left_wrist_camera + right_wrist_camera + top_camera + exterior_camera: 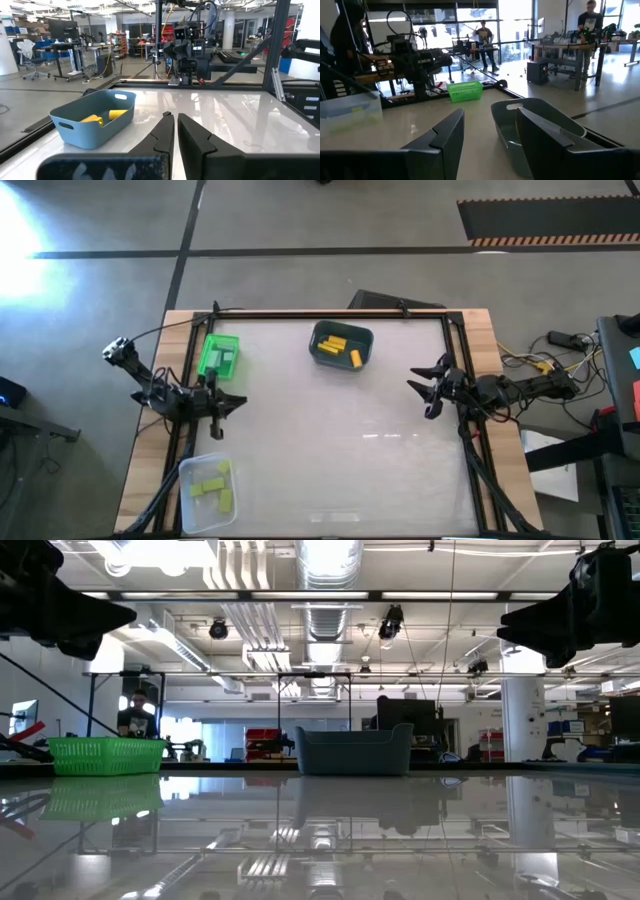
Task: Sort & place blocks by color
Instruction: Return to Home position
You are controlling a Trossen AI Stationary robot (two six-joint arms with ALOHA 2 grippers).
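Nearest, a clear bin (190, 515) holds pale lime blocks (212, 488), blurry through its wall. The left end effector (175, 117) hovers over the left side of the bench (340, 440), fingers almost together, empty. The right end effector (490, 111) hangs opposite, partly open, empty. Farther back, the green bin (207, 345) half hides its teal blocks (225, 358). Yellow blocks (340, 343) lie in the blue-grey bin (322, 355).

**Arms poised at opposite edges**

The left claw (232, 402) hangs raised near the tabletop's (330, 465) left edge, its fingers (164, 132) almost touching. The right claw (420, 394) hangs raised near the right edge, fingers (446, 134) partly open. Both point inward.
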